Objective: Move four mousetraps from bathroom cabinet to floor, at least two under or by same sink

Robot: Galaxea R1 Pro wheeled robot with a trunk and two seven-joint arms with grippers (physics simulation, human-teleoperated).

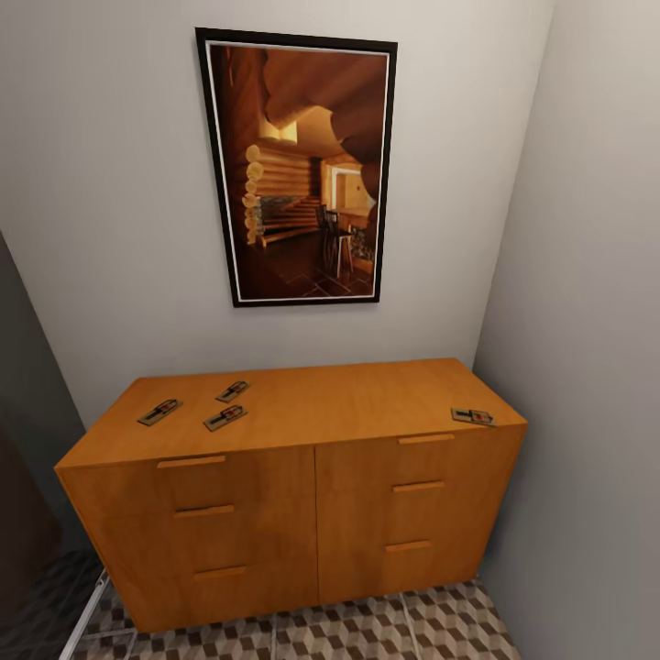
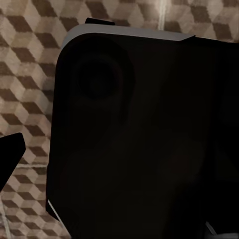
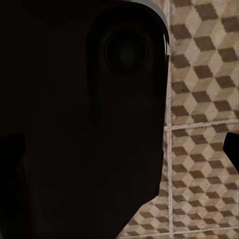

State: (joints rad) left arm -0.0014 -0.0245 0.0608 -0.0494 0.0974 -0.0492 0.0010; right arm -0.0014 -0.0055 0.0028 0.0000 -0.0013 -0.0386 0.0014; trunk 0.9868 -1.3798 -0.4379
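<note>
All four traps sit on the cabinet point(image 1: 302, 412) top: three bunched at the left point(image 1: 159, 412) point(image 1: 233, 391) point(image 1: 225, 418), one at the right front corner point(image 1: 473, 417). Can't tell if either gripper is apart or together. I'd roll closer first, then take the corner trap from above.

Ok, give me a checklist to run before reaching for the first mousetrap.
1. All four mousetraps located: ok. Three lie grouped on the left of the cabinet top; one sits at the right front corner.
2. Traps reachable without opening drawers: ok, they lie on top.
3. Traps apart from each other: ok, none touch.
4. Corner trap safe from falling: not ok, it is close to the edge.
5. Grippers open: cannot tell.
6. Floor visible in front of the cabinet: ok.
</note>
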